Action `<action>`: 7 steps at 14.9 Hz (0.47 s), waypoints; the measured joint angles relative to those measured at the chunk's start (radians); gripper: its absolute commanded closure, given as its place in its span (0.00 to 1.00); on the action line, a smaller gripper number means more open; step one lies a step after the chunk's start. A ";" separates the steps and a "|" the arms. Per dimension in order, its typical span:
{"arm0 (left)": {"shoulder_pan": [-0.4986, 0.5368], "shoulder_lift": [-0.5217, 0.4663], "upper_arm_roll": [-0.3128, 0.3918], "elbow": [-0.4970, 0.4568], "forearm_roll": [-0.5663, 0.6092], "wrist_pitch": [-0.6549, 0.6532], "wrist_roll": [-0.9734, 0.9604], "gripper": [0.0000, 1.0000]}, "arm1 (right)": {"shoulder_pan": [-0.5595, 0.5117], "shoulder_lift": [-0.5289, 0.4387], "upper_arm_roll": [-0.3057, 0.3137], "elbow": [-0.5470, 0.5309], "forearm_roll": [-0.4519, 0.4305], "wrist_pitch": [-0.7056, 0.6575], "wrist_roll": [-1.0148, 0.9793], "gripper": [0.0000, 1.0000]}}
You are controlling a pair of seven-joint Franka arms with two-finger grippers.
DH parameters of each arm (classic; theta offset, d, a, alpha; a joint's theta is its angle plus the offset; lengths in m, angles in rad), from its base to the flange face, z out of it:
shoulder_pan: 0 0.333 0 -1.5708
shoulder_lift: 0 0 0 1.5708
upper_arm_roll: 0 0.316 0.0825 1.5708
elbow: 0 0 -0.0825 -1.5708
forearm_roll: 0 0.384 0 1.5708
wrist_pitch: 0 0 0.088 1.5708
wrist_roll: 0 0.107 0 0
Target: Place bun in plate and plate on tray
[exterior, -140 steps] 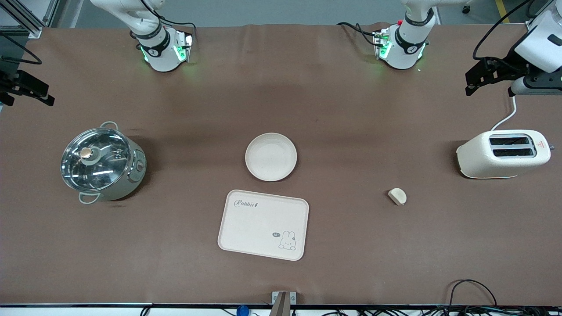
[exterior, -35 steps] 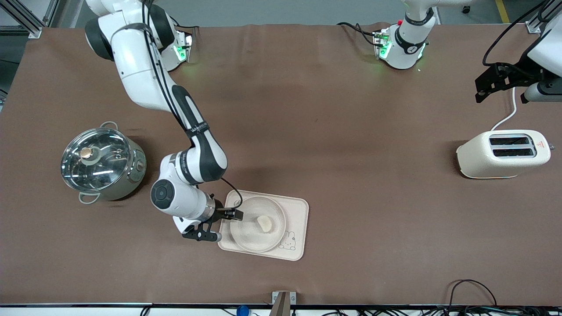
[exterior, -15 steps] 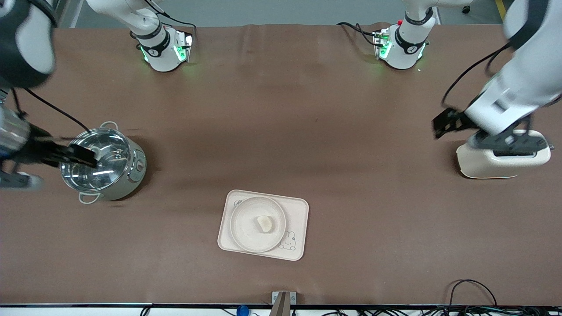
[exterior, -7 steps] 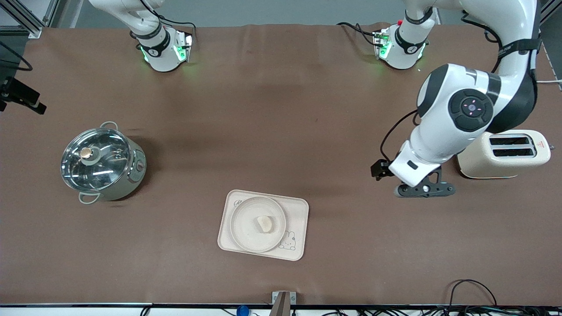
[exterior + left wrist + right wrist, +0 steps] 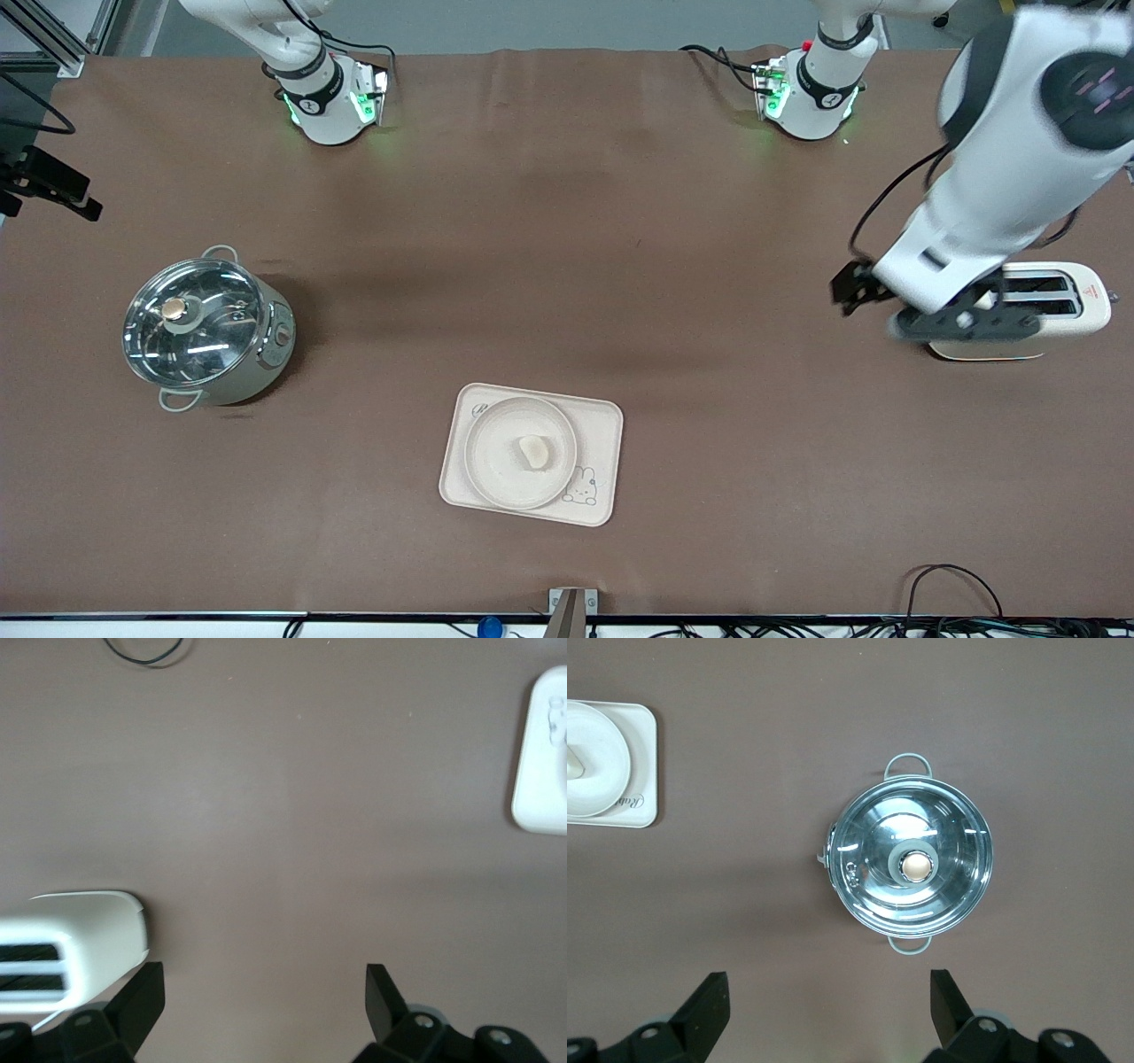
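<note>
- Right tool [image 5: 824, 1014]: upper-left edge of front frame, high over surface [image 5: 567, 221], fingers spread, empty; arm waits.
- Steel pot with glass lid [image 5: 205, 330]: middle left; one.
- Cream-beige rectangular "Rabbit" tray [image 5: 602, 443]: lower centre; one. Round cream-beige plate [image 5: 492, 456] on it; one. Small cream-white bun [image 5: 534, 451] in plate; one.
- Left tool [image 5: 264, 1010]: middle right, over surface beside cream two-slot toaster [image 5: 1076, 306] (one), fingers spread, empty.
- Risk, judged: task looks done; left arm high near toaster, low swing could knock it.
</note>
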 measured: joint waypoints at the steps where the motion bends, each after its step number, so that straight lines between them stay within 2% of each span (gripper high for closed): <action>1: 0.016 -0.038 0.000 -0.003 -0.021 -0.030 0.031 0.00 | 0.000 0.000 0.002 -0.002 -0.001 0.001 -0.001 0.00; 7: 0.059 -0.226 0.001 -0.124 -0.096 -0.064 0.083 0.00 | 0.000 0.000 0.005 -0.003 -0.026 0.002 -0.020 0.00</action>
